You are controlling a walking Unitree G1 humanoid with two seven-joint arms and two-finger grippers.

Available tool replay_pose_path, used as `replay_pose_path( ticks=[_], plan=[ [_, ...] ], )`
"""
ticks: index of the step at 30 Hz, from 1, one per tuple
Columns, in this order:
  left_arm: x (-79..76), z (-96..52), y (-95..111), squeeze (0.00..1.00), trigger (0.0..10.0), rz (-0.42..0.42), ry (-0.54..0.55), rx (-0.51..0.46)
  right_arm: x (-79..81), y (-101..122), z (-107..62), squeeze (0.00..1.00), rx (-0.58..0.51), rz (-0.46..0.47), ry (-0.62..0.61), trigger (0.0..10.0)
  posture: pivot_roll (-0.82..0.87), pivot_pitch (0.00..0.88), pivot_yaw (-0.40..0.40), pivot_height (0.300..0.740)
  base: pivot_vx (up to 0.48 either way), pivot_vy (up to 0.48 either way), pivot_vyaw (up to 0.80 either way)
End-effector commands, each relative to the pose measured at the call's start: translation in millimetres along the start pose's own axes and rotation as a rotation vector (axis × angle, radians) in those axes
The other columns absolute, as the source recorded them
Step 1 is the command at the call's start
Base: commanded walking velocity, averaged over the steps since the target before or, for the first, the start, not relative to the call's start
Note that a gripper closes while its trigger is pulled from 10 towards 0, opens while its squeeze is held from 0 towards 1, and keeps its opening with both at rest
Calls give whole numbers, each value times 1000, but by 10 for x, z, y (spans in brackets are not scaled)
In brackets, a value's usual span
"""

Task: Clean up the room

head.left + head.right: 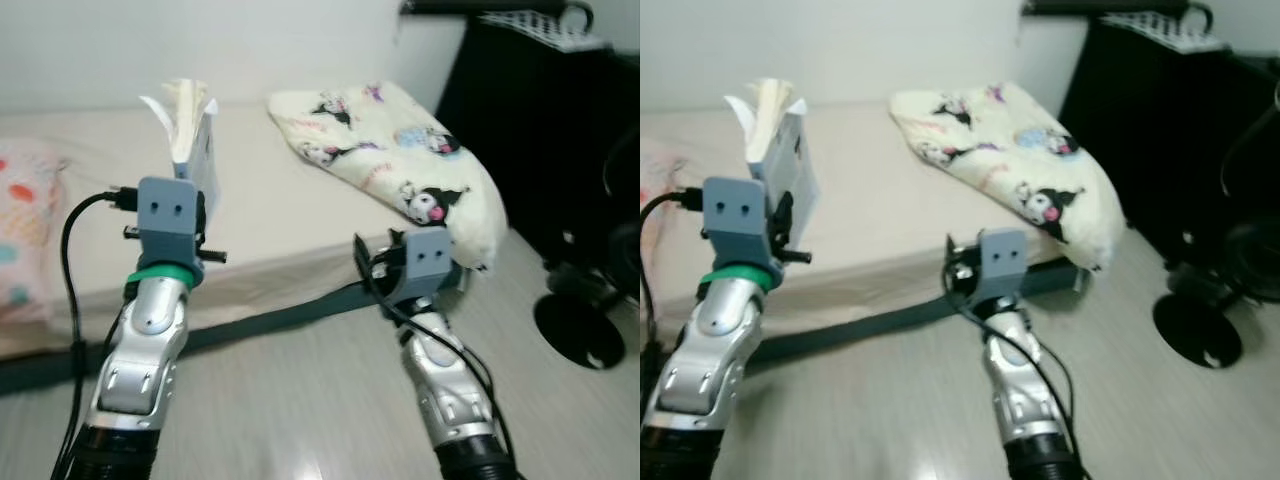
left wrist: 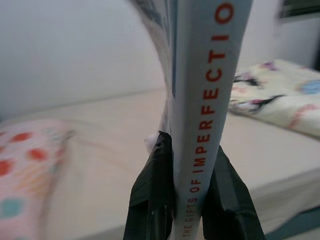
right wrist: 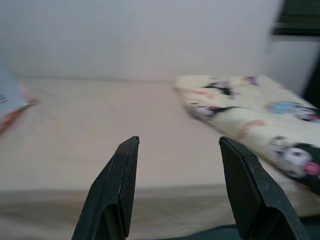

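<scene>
Left pincer (image 2: 192, 200) clamped on upright book (image 2: 210, 85); right pincer (image 3: 175, 185) apart, facing bed (image 1: 270, 215).

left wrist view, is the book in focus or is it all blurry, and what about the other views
Left wrist view: the pale blue book spine with red lettering is readable, the dotted pink pillow behind is soft. Right wrist view: the open right gripper is sharp, the cartoon-print cream blanket blurred. Eye views: evenly lit, slightly soft.
</scene>
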State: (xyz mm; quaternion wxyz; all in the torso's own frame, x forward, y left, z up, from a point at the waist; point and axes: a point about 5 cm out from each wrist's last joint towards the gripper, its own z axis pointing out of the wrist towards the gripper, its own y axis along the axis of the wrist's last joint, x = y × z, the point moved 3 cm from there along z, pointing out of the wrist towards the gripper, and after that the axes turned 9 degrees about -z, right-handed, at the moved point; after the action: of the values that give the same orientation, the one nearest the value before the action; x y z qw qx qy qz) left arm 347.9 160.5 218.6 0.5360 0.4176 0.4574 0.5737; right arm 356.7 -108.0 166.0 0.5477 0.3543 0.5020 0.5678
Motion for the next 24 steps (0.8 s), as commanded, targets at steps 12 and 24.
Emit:
replay_pose_path(
  ticks=[12, 24],
  plan=[
    [52, 15, -39, 0, 10000, 30, 50, 26, 40, -21, -25, 0, 9, 35, 12, 10000, 0, 48, -19, 740, 164, 114, 260],
    [62, 9, -55, 0, 10000, 48, 59, 34, 59, -7, -38, 0, -1, 41, 25, 10000, 0, 52, -20, 740, 396, 271, 0]
  ],
)
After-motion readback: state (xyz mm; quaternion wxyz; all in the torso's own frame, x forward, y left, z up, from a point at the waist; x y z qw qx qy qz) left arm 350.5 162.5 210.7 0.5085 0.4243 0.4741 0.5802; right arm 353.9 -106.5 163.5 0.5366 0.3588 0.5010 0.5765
